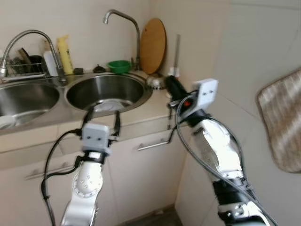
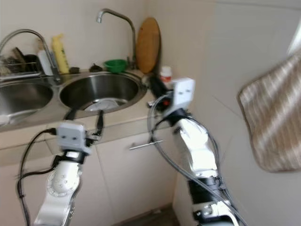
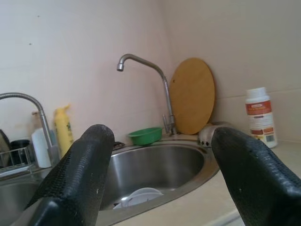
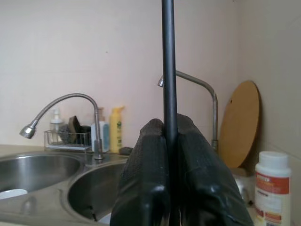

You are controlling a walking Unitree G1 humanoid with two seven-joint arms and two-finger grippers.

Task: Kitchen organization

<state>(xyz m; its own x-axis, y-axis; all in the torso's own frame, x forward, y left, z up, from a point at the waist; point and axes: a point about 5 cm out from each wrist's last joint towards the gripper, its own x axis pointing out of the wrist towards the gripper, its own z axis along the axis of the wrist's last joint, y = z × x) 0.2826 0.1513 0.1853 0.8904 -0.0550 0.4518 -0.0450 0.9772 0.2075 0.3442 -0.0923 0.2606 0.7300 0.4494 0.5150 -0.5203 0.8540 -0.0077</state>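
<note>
Right tool pinches thin dark rod upright, centre frame; left tool wide, empty. Risk: rod swings, topples white bottle on tabletop.

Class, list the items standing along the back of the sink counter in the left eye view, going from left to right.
Yellow squeeze bottle → green plastic bowl → round wooden cutting board → thin dark rod held upright by the right gripper.

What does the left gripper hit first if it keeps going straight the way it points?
Probably the front rim of the round sink. The left gripper is open and aimed at that basin, with the white dish lying inside it beyond the rim. Depth is unclear.
</note>
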